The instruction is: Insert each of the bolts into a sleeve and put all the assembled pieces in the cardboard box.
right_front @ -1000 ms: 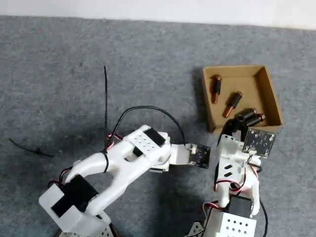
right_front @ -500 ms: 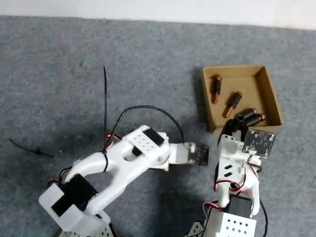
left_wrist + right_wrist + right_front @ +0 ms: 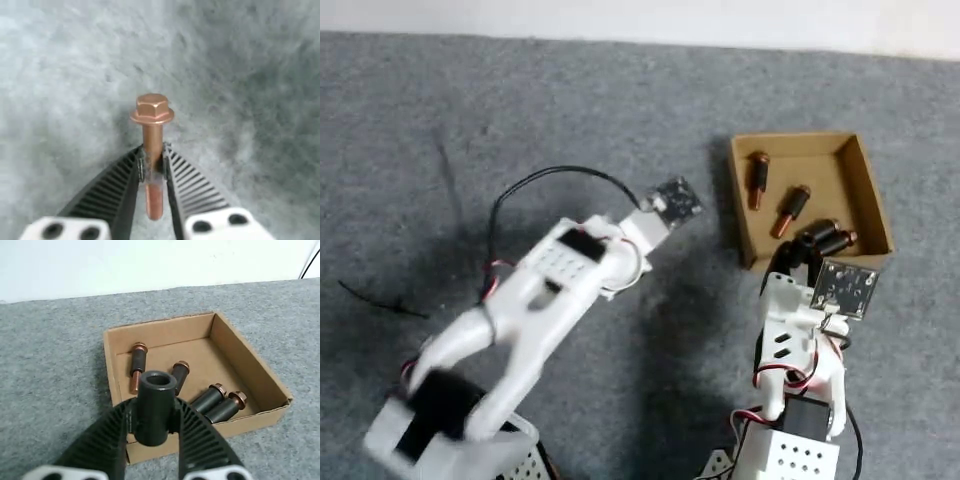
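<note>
1. Here, the copper bolt [image 3: 152,132] is clamped by its shank between the left jaws. Its hexagonal head stands clear beyond their tips, and the plain end pokes back between them.
2. The black sleeve [image 3: 154,410] is gripped across its body by the right jaws, with its open bore facing away from them.
3. The sleeve is at the near wall of the cardboard box [image 3: 250,424], as the right wrist view shows.
4. Four assembled pieces [image 3: 790,211] lie on the floor of the box. Two are apart from each other toward one side, and two are side by side against the near wall.
5. In the high view, the left arm [image 3: 550,290] reaches diagonally over the grey bench [image 3: 620,100]. Its tip is well short of the box's outer wall and not touching it.
6. The right arm [image 3: 800,340] stands at the near edge, its wrist at the box's near corner.
7. A thin black cable tie [image 3: 380,300] lies on the bench, well apart from the box, on the left arm's side.
</note>
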Robot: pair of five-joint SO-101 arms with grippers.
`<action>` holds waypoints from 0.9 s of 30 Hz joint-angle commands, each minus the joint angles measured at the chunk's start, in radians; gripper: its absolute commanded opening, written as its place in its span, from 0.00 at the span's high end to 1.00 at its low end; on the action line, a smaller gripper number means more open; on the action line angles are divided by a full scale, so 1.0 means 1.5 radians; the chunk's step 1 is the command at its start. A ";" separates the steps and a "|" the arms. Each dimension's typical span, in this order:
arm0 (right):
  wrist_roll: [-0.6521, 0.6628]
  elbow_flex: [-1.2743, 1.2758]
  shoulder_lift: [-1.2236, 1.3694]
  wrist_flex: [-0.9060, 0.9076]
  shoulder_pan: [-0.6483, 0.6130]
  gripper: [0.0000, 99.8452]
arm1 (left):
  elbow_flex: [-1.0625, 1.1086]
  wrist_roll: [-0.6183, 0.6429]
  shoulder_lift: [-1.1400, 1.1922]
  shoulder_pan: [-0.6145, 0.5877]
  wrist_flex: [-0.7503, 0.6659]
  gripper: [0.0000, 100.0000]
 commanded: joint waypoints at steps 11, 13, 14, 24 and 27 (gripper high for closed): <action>-0.003 0.051 -0.014 -0.020 -0.046 0.99 | 0.341 0.035 -0.616 -0.011 -0.181 0.99; -0.003 0.051 -0.014 -0.020 -0.067 0.99 | 0.365 0.036 -0.656 -0.011 -0.195 0.99; -0.003 0.051 -0.014 -0.020 -0.073 0.99 | 0.376 0.036 -0.675 -0.011 -0.200 0.99; -0.003 0.044 -0.014 -0.020 -0.198 0.99 | 0.472 0.235 -0.959 -0.096 -0.207 0.99; -0.003 0.044 -0.014 -0.035 -0.251 0.99 | 0.505 0.268 -1.057 -0.128 -0.207 0.99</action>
